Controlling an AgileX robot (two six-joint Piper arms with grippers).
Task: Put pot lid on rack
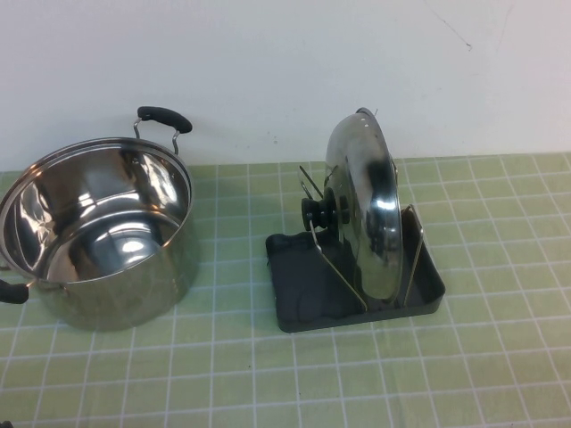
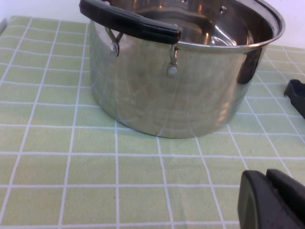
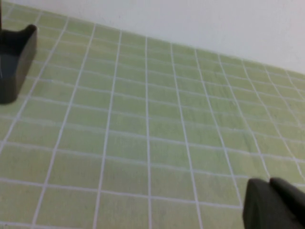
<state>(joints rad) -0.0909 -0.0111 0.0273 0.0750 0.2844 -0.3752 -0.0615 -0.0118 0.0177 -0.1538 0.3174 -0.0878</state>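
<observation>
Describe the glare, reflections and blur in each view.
High view: bright highlights inside the pot, glare on the pot lid. Left wrist view: the cloth's grid mirrored on the pot wall. Right wrist view: soft, the rack corner blurred.

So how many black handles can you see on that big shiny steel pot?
2. One black loop handle sits on the far rim of the large polished steel pot, by the wall; the other pokes out at its near-left side, partly cut off by the picture's edge.
</observation>
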